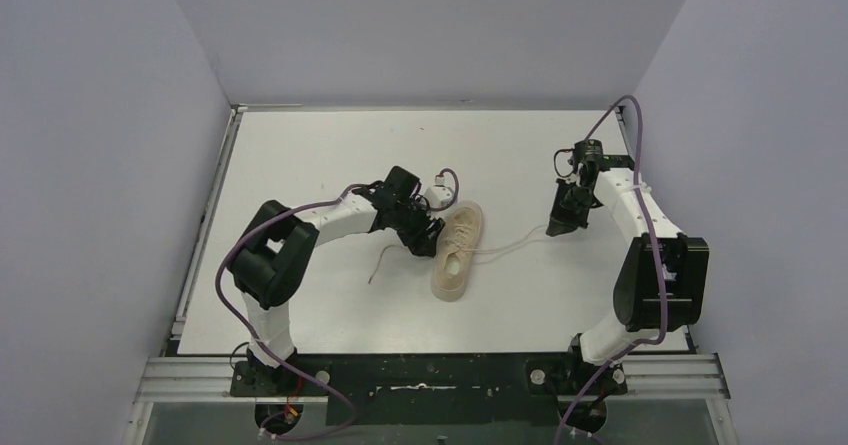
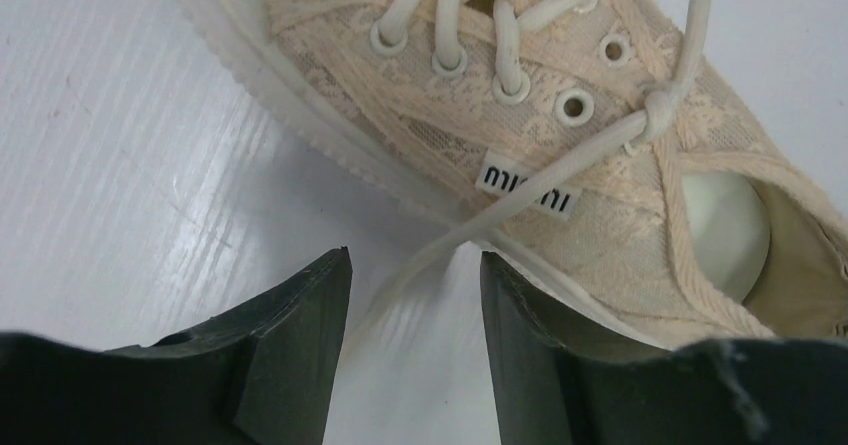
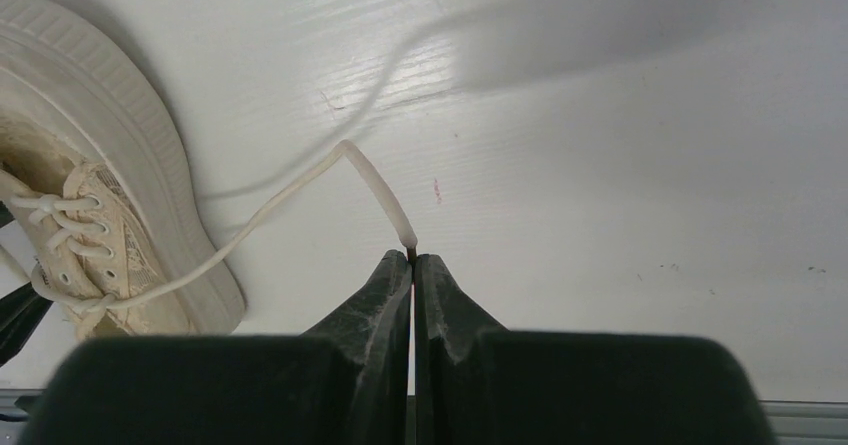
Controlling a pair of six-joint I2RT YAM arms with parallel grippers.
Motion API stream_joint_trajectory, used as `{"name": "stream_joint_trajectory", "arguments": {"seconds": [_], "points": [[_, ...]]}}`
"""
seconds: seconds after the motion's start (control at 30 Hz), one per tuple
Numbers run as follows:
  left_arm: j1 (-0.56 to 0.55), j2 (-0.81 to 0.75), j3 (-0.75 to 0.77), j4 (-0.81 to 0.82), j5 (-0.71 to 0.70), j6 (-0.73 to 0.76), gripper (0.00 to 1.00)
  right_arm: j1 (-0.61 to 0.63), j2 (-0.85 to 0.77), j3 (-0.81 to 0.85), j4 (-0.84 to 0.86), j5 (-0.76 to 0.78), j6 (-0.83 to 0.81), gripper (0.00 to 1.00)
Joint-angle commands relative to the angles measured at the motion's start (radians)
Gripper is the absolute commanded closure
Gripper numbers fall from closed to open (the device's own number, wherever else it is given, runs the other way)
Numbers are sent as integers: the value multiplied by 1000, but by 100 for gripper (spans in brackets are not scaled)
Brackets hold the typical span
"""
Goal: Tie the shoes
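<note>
Overhead, a small cream shoe [image 1: 459,251] is lying on its sole near the middle of the white worktop [image 1: 330,155], its toe seemingly pointing away from the arm bases. The left claw [image 1: 432,240] is hovering just beside the shoe's left flank, its state unreadable from this height. The right claw [image 1: 556,227] is standing well apart to the right, drawing one lace [image 1: 515,244] out sideways. A second lace [image 1: 383,262] is trailing loose across the worktop on the left.

Seen from the left wrist, the left claw [image 2: 415,275] is showing its fingers [image 2: 290,335] standing apart and gripping nothing. The second lace [image 2: 560,180] is running down through the gap from a small first knot [image 2: 658,115] at the top eyelets. The shoe [image 2: 430,115] is looking light and soft, with a lacy fabric upper, so a hard tug is likely sliding it over the smooth worktop. The lace is thin, limp and probably slippery, so the best hold is looking to be a short way out from the knot, pinched firmly. The toe is being cut off by the frame, and whether the lace is touching either finger is hard to tell.

Seen from the right wrist, the right claw [image 3: 412,261] is clamping together on the lace [image 3: 300,180] at its tip. From there the strand is kinking upward, then sagging back to the shoe [image 3: 110,165]. Only part of the shoe is showing at the left edge, and the pinched tip itself is hiding between the fingers.
</note>
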Motion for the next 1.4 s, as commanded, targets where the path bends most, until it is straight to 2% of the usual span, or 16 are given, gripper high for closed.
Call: {"name": "stream_joint_trajectory", "arguments": {"seconds": [0.0, 0.13, 0.33, 0.37, 0.47, 0.53, 0.63, 0.73, 0.83, 0.97, 1.13, 1.37], "points": [[-15, 15, 27, 164, 3, -34, 55, 5, -35, 35, -15, -24, -4, 100], [-19, 3, -7, 230, -8, -34, 55, 27, -53, 38, -33, -29, -4, 100], [-19, 30, 12, 225, 81, -14, 53, 29, -91, 16, -46, -32, 5, 100], [-19, 35, 11, 228, 85, -16, 56, 30, -96, 17, -49, -32, 5, 100], [-19, 30, -1, 230, 81, -18, 73, 29, -108, 29, -66, -22, 6, 100], [-18, 5, -34, 240, 75, -19, 81, 27, -124, 34, -76, -13, 7, 100], [-16, -53, -70, 266, 40, -33, 99, 17, -138, 43, -95, -5, 0, 100], [-19, -115, -96, 313, -22, -94, 100, 19, -144, 78, -124, -5, -14, 100], [-20, -183, -139, 412, -63, -159, 100, 24, -141, 127, -141, -91, -10, 100], [-24, -242, -225, 643, -89, -194, 100, 57, -82, 234, -119, -309, 20, 100], [-26, -191, -228, 789, 7, -190, 100, 138, 48, 382, 32, -587, 169, 100], [-44, -141, -379, 1144, 77, -194, 100, 277, 298, 632, 210, -758, 401, 100]]}}
